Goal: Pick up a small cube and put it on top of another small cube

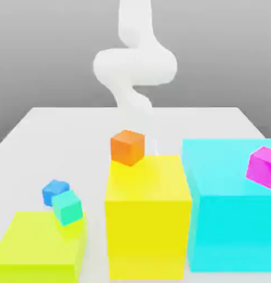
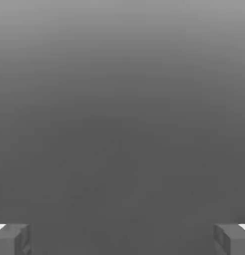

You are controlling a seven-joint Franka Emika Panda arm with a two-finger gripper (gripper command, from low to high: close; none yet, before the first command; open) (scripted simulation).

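Gripper (image 2: 122, 239) spread wide in the hand view, its two grey fingertips (image 2: 12, 239) far apart at opposite edges, nothing between them, only plain grey background ahead. White robot arm (image 1: 135, 63) blurred at the back of the exterior view, rising behind the white table (image 1: 76, 132).

Small bright-blue cube (image 1: 53, 191) lay on the table toward the exterior view's left, just behind the small teal-green cube (image 1: 68, 207) and partly overlapped by it; touching or merely close, could not tell. Teal-green cube sat tilted at the far corner of the low lime-yellow block (image 1: 38, 249). Orange cube (image 1: 127, 147) rested at the back left corner of the tall yellow block (image 1: 148, 221) in the middle. Large cyan block (image 1: 231, 210) stood just beside the yellow one on the exterior view's right, with a tilted magenta cube (image 1: 262, 167) at its right edge.
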